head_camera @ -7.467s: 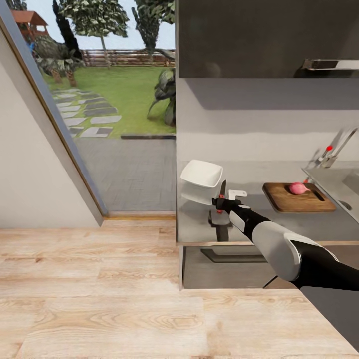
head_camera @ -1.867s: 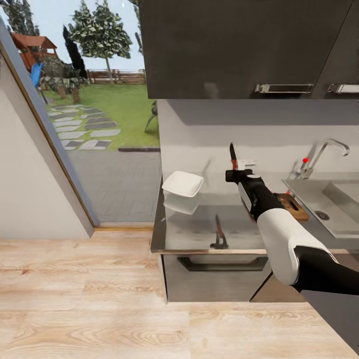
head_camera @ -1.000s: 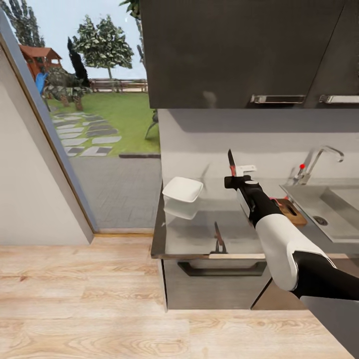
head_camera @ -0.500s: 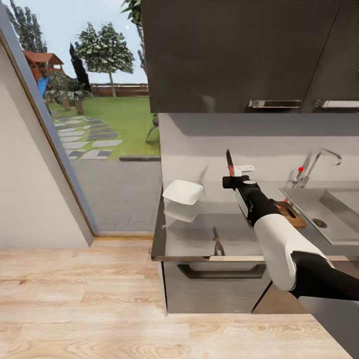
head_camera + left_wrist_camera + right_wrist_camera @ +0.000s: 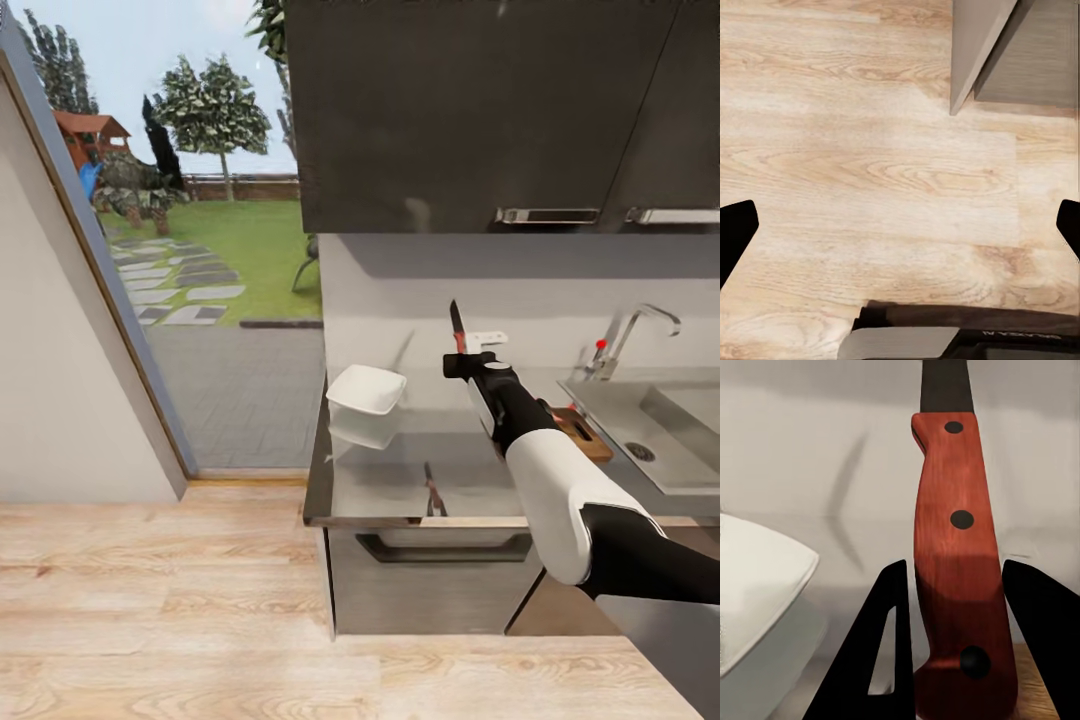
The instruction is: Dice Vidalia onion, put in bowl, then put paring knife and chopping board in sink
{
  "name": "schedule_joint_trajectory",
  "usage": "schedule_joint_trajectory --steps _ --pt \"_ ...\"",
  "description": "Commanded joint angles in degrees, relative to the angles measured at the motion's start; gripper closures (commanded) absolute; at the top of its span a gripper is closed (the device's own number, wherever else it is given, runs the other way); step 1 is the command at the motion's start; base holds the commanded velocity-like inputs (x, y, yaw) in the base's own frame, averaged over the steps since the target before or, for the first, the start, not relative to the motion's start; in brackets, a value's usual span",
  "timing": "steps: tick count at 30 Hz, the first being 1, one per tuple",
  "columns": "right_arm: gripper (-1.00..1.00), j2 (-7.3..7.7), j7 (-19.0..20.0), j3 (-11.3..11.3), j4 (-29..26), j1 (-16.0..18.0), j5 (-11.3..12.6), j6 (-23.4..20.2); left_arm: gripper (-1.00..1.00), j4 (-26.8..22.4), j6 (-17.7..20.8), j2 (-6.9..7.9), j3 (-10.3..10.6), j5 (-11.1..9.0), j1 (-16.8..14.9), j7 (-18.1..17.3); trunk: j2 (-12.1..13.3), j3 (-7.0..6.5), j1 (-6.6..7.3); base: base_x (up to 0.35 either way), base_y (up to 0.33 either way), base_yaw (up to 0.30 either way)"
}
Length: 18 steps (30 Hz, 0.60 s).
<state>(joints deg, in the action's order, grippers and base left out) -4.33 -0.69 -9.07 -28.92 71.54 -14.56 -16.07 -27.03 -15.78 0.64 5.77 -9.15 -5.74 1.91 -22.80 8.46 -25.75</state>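
Note:
My right gripper (image 5: 468, 358) is shut on the paring knife (image 5: 457, 330) and holds it upright above the countertop (image 5: 400, 470), with the dark blade pointing up. The right wrist view shows the red-orange handle (image 5: 956, 555) between the black fingers (image 5: 891, 645). The white bowl (image 5: 367, 391) stands on the countertop, left of the knife. Behind my forearm, one corner of the brown chopping board (image 5: 583, 433) shows, next to the grey sink (image 5: 650, 425). The Vidalia onion is hidden. My left gripper (image 5: 900, 232) hangs open over the wood floor.
Dark upper cabinets (image 5: 480, 110) hang close above the raised knife. A chrome faucet (image 5: 628, 335) with a red knob stands behind the sink. A slanted wall (image 5: 70, 380) and a glass opening to the garden lie left of the counter. A grey cabinet corner (image 5: 1012, 45) stands near my left gripper.
Since the earliest frame the knife has risen from counter height to upright above the counter. The camera has shifted, so the counter sits differently in view. Over the last second the arm barely moves.

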Motion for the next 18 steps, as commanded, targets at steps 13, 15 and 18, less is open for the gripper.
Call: schedule_joint_trajectory --steps 13,15,18 --pt "1.00 -1.97 0.0 -0.3 -0.1 0.1 -0.7 -0.2 -1.00 -14.7 5.3 2.45 0.6 -0.8 0.1 0.1 -0.1 -0.60 -0.03 0.000 0.000 0.000" --pt "1.00 -1.99 0.0 -0.3 -0.1 0.0 -0.7 -0.2 -1.00 -15.3 5.2 2.65 0.6 -0.8 0.1 0.1 -0.1 -0.70 -0.03 0.000 0.000 0.000" --pt "1.00 -2.00 0.0 -0.3 -0.1 0.1 -0.7 -0.2 -1.00 -16.4 5.0 3.24 0.6 -0.8 0.2 0.1 -0.1 -0.86 -0.03 0.000 0.000 0.000"
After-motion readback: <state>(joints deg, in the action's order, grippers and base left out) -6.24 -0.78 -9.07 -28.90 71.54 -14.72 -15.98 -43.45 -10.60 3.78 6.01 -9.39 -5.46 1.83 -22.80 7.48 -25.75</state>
